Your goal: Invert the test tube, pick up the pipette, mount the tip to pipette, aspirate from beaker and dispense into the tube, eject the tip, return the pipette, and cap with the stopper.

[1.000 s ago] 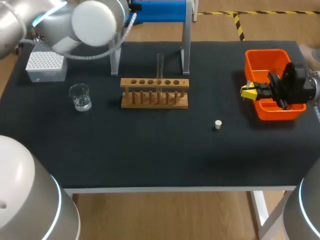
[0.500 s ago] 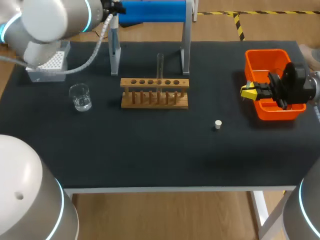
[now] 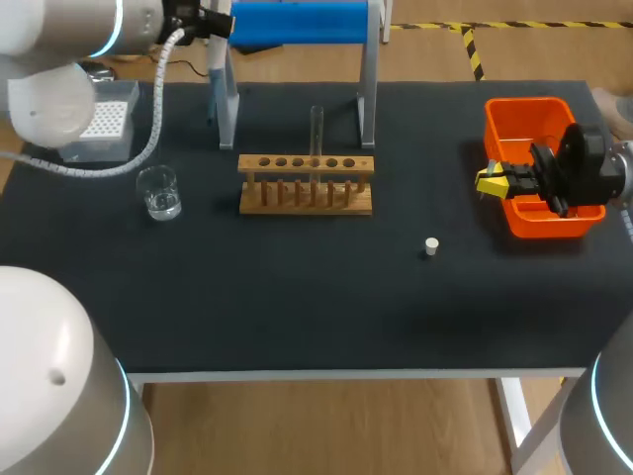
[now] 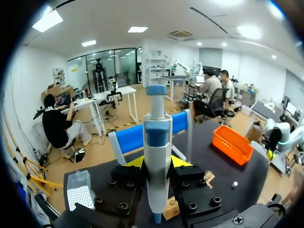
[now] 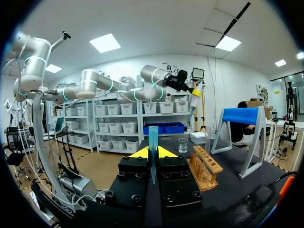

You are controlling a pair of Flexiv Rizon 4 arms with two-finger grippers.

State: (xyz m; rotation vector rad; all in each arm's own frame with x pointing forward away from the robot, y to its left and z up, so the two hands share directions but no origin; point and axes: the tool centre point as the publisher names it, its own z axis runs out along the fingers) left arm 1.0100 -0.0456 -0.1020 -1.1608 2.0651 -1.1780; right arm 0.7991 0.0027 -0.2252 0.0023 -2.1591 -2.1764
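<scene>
My left gripper (image 3: pixel 210 28) (image 4: pixel 157 164) is shut on the white and blue pipette (image 3: pixel 215 84) (image 4: pixel 157 137), holding it upright beside the left post of the blue stand (image 3: pixel 297 20). No tip shows on the pipette's lower end. The test tube (image 3: pixel 316 129) stands upright in the wooden rack (image 3: pixel 307 183). Left of the rack sits the glass beaker (image 3: pixel 158 191) with a little liquid. The white stopper (image 3: pixel 431 245) lies on the mat. My right gripper (image 3: pixel 492 181) (image 5: pixel 153 154) hovers at the orange bin's left wall, shut on a bluish pipette tip (image 5: pixel 153 142).
The tip box (image 3: pixel 99 124) (image 4: pixel 78 192) stands at the back left corner. At the right side is the orange bin (image 3: pixel 539 119) (image 4: pixel 235 145). The dark mat (image 3: pixel 316 297) in front of the rack is bare apart from the stopper.
My left arm has swung back toward the left rear corner, bringing the pipette into sight beside the stand's left post. The right arm has not moved.
</scene>
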